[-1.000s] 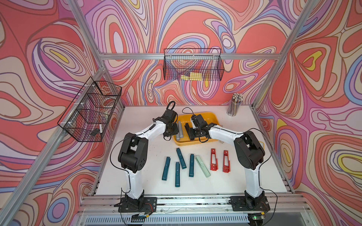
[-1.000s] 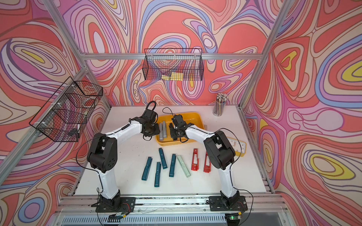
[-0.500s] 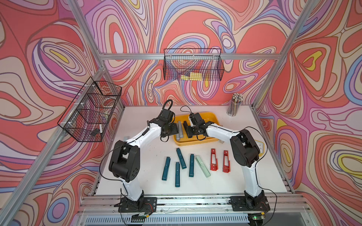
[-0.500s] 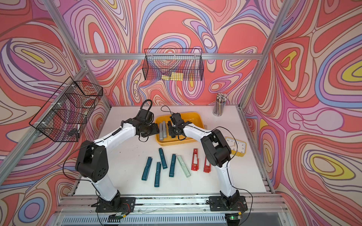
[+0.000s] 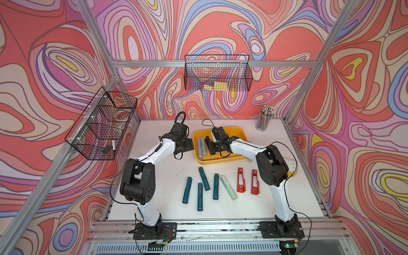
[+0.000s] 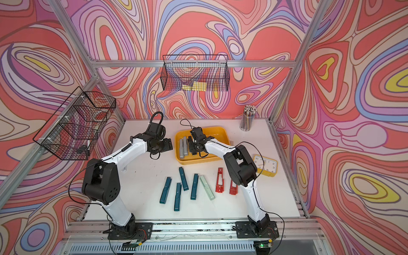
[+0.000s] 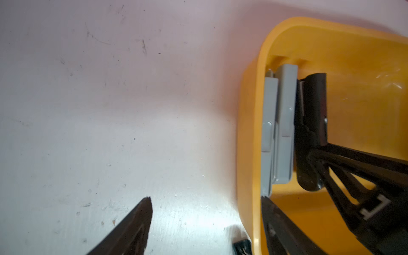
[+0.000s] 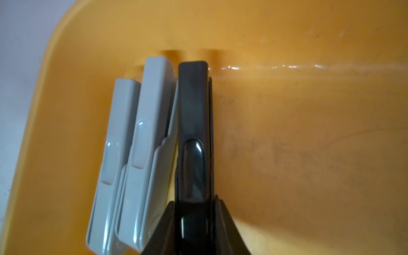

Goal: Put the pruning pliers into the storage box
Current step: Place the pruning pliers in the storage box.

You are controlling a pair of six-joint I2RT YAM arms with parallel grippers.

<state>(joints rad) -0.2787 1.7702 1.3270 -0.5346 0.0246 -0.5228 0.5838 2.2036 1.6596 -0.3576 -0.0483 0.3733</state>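
The left hand has opened empty and drawn back to the yellow tray's left rim. Two grey pliers lie inside, and the right hand grips the black pliers beside them, apparently set down.

Top views high, frontal, downward; wrist views close, both showing storage box.

The left gripper is drawing back from above the grey pliers to the box edge, its jaws spreading wide and now empty, while the left arm is swinging its elbow outward.
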